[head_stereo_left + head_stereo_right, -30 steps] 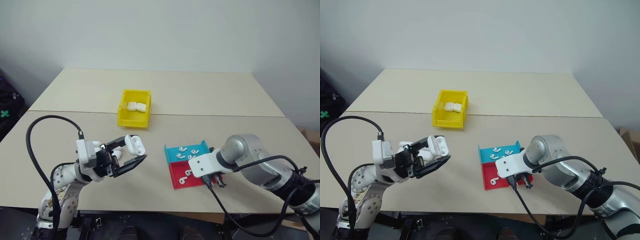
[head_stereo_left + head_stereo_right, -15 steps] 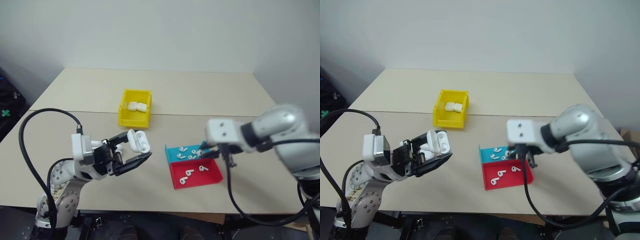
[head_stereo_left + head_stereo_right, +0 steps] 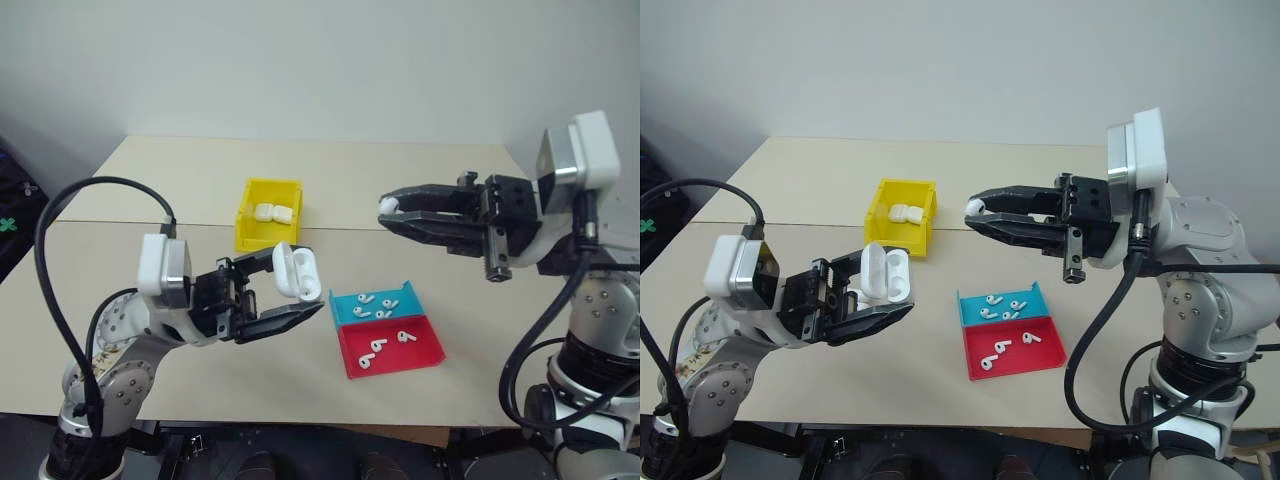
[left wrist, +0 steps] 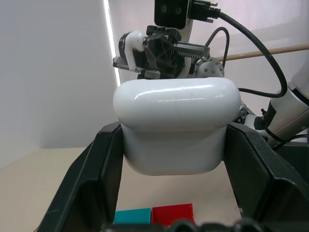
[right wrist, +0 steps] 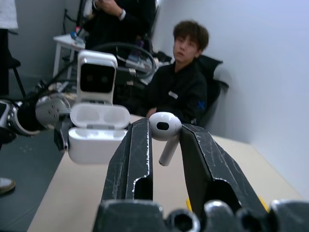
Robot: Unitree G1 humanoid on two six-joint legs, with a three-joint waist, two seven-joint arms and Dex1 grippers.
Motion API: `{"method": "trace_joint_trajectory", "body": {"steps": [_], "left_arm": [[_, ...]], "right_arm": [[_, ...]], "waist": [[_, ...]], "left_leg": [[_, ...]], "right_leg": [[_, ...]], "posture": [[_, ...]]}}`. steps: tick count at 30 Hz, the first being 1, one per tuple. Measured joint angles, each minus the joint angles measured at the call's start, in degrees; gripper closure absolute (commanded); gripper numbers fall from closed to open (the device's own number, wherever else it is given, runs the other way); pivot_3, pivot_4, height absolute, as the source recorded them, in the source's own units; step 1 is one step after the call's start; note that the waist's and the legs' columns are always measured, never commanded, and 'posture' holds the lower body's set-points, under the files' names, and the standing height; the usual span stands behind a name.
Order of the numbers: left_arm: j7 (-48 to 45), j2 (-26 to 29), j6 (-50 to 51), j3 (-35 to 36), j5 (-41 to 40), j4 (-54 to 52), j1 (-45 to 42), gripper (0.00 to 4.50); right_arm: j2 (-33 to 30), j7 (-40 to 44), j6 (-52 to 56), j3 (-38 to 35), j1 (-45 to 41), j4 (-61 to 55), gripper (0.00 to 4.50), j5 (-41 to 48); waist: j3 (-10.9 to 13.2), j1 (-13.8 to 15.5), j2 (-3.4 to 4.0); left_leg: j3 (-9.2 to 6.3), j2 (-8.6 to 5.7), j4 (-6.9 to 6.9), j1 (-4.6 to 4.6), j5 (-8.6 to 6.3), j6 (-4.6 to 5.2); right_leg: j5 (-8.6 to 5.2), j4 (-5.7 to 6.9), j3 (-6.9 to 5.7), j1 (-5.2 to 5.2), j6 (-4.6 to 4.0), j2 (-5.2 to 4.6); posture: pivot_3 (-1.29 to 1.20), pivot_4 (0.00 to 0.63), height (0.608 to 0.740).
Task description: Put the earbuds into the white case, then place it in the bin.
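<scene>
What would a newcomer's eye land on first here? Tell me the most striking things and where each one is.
Two raised grippers face each other above the table: the left gripper holds an open white case, the right gripper pinches a single earbud at its fingertips. Below them lie a blue tray and a red tray of loose earbuds, and farther back a yellow bin holding cases.
</scene>
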Motion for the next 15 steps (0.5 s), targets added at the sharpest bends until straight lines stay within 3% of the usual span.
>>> {"method": "trace_joint_trajectory", "body": {"steps": [7, 15], "left_arm": [[-0.5, -2.3, 0.1, -2.8, 1.9, 0.9, -2.7, 1.68], [-0.4, -2.9, 0.5, -3.3, 2.2, 0.9, -3.4, 1.68]], "right_arm": [[4.9, 0.1, -8.5, 6.1, 0.0, 3.5, 3.60, 2.0], [6.2, 1.3, -14.6, 12.5, 1.5, 5.5, 3.60, 1.7]], "waist": [[0.0, 0.0, 0.00], [0.0, 0.0, 0.00]], "left_leg": [[0.00, 0.00, 0.00, 0.00, 0.00, 0.00], [-0.01, 0.01, -0.01, -0.01, 0.00, 0.00]], "right_leg": [[0.00, 0.01, 0.00, -0.01, 0.00, 0.01], [0.00, 0.01, -0.01, -0.01, 0.00, 0.01]], "posture": [[0.00, 0.150, 0.740], [0.00, 0.150, 0.740]]}}
